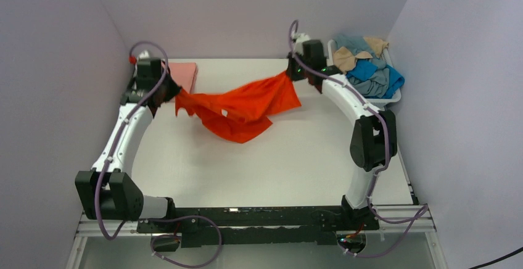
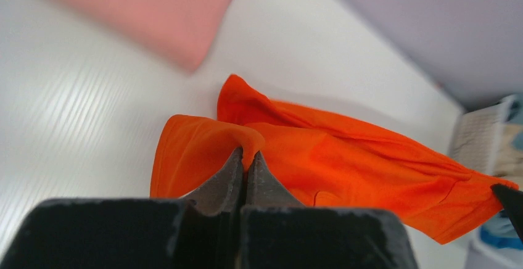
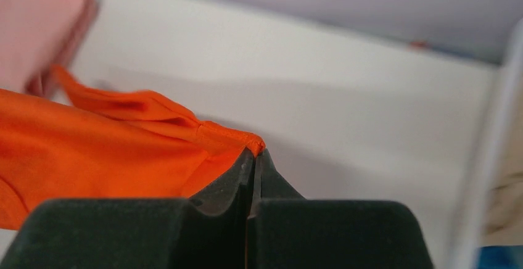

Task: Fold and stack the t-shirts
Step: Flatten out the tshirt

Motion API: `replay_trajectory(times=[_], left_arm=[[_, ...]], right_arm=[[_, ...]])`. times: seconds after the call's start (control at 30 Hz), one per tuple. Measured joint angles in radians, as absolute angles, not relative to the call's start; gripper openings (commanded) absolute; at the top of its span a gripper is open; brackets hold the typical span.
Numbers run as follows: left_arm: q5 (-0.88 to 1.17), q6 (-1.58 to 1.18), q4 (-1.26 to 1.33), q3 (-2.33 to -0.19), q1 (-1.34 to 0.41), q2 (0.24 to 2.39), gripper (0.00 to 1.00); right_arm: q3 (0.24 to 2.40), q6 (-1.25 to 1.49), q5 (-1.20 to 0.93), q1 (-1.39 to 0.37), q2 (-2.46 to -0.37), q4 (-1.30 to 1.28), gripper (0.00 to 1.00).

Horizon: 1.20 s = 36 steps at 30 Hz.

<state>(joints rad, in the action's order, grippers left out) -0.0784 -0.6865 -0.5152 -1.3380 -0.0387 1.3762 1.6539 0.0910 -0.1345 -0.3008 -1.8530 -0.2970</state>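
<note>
The bright orange t-shirt (image 1: 243, 105) hangs in the air over the back half of the table, stretched between both grippers and sagging in the middle. My left gripper (image 1: 174, 94) is shut on its left edge; the cloth (image 2: 345, 158) bulges over the pinched fingertips (image 2: 231, 173). My right gripper (image 1: 290, 73) is shut on a hemmed corner (image 3: 228, 134) at the right. A folded salmon-pink t-shirt (image 1: 184, 73) lies at the back left, partly hidden by my left arm. Blue, grey-blue and tan t-shirts (image 1: 369, 71) are heaped at the back right.
The white plastic basket (image 1: 395, 98) holding the heaped shirts stands at the back right corner, close to my right arm. Grey walls close in the table on the left, back and right. The white table top (image 1: 271, 158) lies under the hanging shirt.
</note>
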Motion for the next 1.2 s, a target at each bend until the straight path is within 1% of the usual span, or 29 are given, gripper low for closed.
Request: replay_trajectory(times=[0.07,0.17,0.27,0.33,0.4,0.53,0.7,0.73,0.77,0.8,0.83,0.87,0.9,0.93,0.97,1.0,1.1,1.2], left_arm=[[-0.077,-0.662,-0.489,-1.528,-0.039,1.448,0.0],[-0.077,-0.63,-0.461,-1.731,-0.039,1.517,0.0],[-0.077,-0.596,-0.448,-1.831,-0.039,1.532,0.0],[-0.078,-0.577,-0.43,-1.827,-0.039,1.507,0.0],[-0.077,-0.566,-0.409,-1.765,-0.039,1.46,0.0],[-0.066,-0.57,-0.374,-1.415,-0.042,1.263,0.0],[-0.049,-0.657,-0.489,-1.011,-0.079,1.089,0.0],[-0.042,-0.679,-0.531,-0.942,-0.088,1.071,0.14],[-0.035,-0.701,-0.583,-0.882,-0.097,1.058,0.32],[-0.026,-0.724,-0.642,-0.828,-0.104,1.047,0.48],[-0.02,-0.732,-0.694,-0.788,-0.108,1.039,0.59],[-0.006,-0.748,-0.743,-0.756,-0.112,1.028,0.68],[0.005,-0.761,-0.784,-0.739,-0.115,1.016,0.76],[0.018,-0.768,-0.815,-0.734,-0.118,1.003,0.85],[0.027,-0.768,-0.826,-0.736,-0.121,0.995,0.97],[0.034,-0.77,-0.836,-0.746,-0.126,0.987,0.99],[0.039,-0.758,-0.843,-0.818,-0.143,0.991,0.99],[0.051,-0.721,-0.781,-0.891,-0.15,1.023,1.0]], right_arm=[[1.794,0.099,-0.126,-0.256,-1.858,-0.307,0.0],[2.016,0.097,-0.093,-0.222,-1.871,-0.327,0.0],[2.145,0.094,-0.072,-0.221,-1.858,-0.326,0.0],[2.122,0.093,-0.067,-0.223,-1.805,-0.318,0.0],[2.037,0.09,-0.061,-0.224,-1.741,-0.303,0.0],[1.737,0.09,-0.039,-0.221,-1.576,-0.315,0.0],[1.353,0.183,-0.056,-0.217,-1.427,-0.446,0.0],[1.295,0.197,-0.073,-0.217,-1.414,-0.486,0.0],[1.23,0.215,-0.106,-0.216,-1.406,-0.545,0.05],[1.194,0.224,-0.128,-0.216,-1.406,-0.59,0.17],[1.155,0.237,-0.152,-0.216,-1.411,-0.642,0.26],[1.121,0.25,-0.167,-0.216,-1.418,-0.701,0.42],[1.102,0.265,-0.171,-0.217,-1.422,-0.733,0.63],[1.084,0.272,-0.173,-0.218,-1.425,-0.77,0.77],[1.078,0.288,-0.166,-0.217,-1.426,-0.791,0.9],[1.078,0.294,-0.16,-0.216,-1.427,-0.809,0.99],[1.087,0.304,-0.134,-0.216,-1.426,-0.804,1.0],[1.098,0.303,-0.143,-0.216,-1.426,-0.772,1.0]])
